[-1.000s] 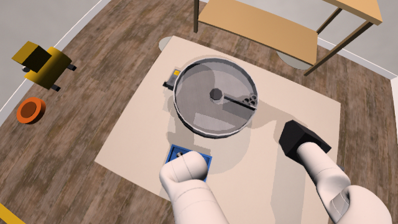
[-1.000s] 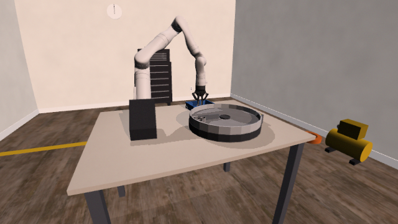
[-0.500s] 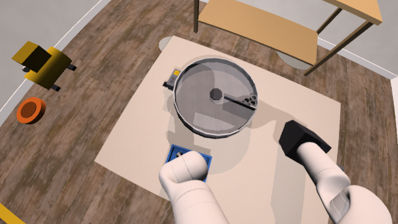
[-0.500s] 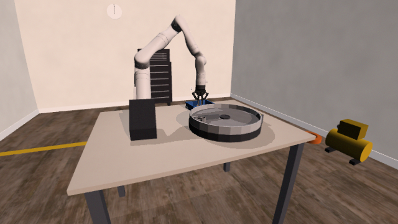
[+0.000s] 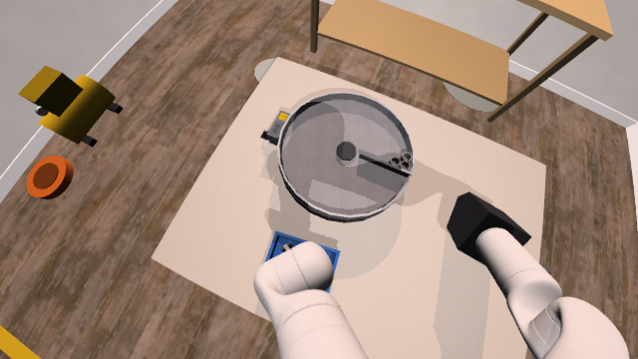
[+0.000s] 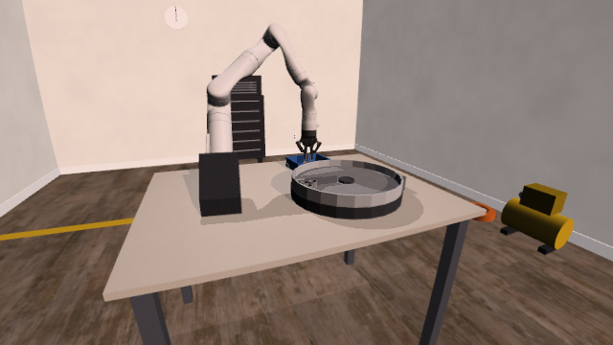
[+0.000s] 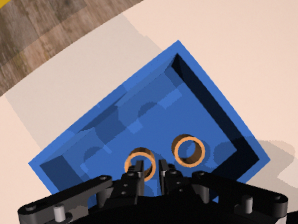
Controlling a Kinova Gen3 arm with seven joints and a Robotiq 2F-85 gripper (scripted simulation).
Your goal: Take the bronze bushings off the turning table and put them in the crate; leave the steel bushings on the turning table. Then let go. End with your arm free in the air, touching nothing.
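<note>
Blue crate interior beneath jaws [image 5: 287, 246] [image 6: 308, 160]

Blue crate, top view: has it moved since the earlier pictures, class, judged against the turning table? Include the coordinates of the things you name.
No. The blue crate [image 5: 288, 235] [image 6: 294, 164] [image 7: 223, 105] keeps its place beside the turning table [image 5: 311, 150] [image 6: 347, 199].
</note>
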